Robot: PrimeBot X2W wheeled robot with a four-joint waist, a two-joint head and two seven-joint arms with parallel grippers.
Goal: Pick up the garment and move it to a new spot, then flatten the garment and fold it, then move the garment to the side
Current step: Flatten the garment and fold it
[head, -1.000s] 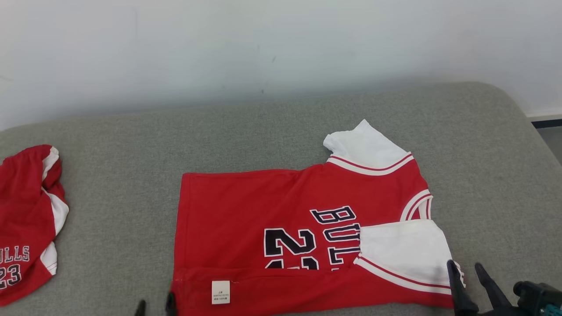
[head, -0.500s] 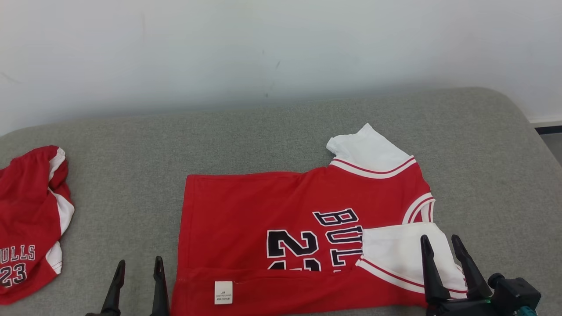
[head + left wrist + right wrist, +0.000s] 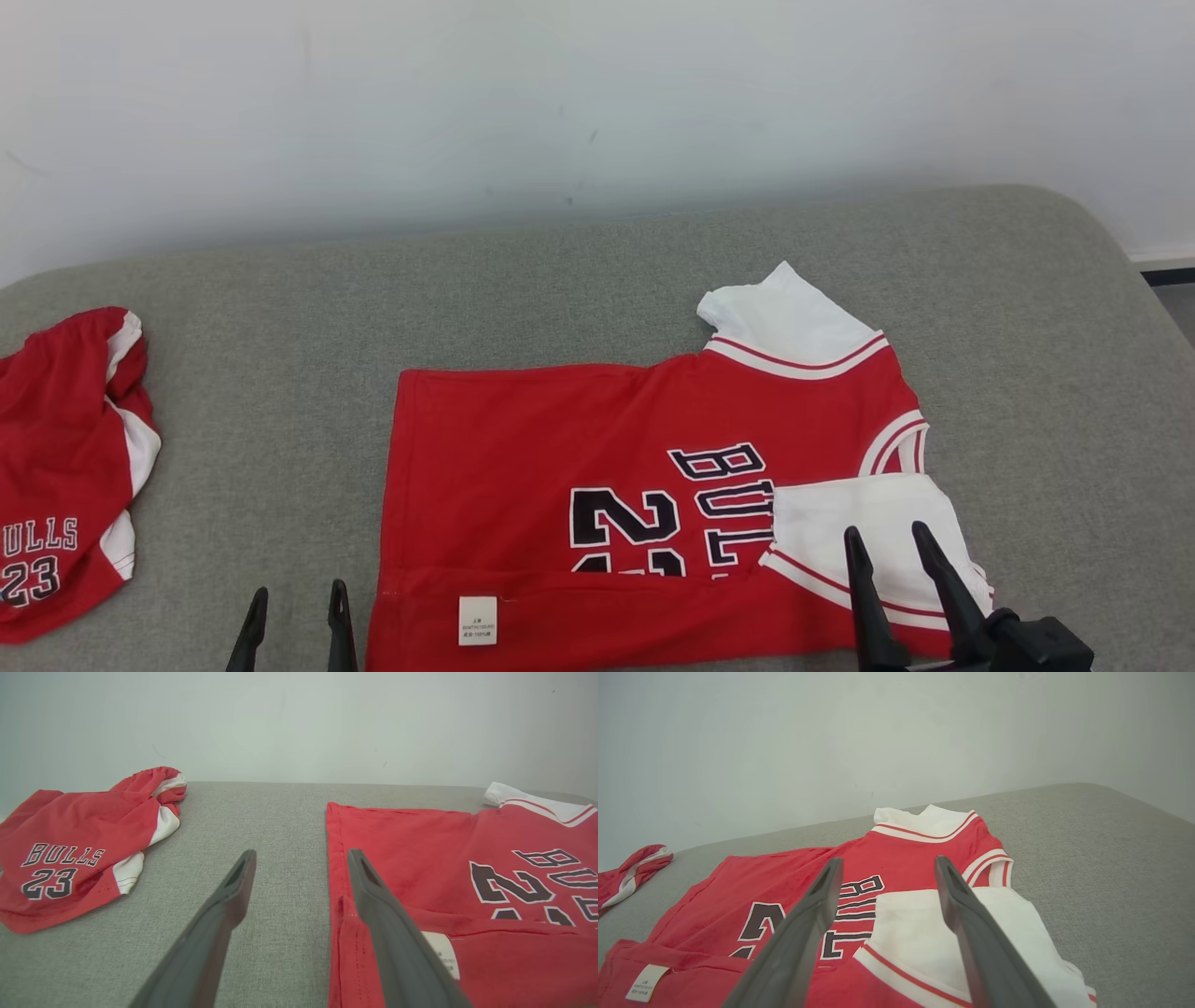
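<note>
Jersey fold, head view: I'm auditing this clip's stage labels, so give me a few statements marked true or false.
1. The jersey has its near edge folded over, with the label facing up. True.
2. The left end effector grips the hem. False: it is open, holding nothing.
3. The right end effector is open over the near white sleeve. True.
4. The shorts lie on the jersey. False: they lie apart, far left on the grey cushion.

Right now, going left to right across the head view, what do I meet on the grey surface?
red shorts → left gripper → red jersey
</note>
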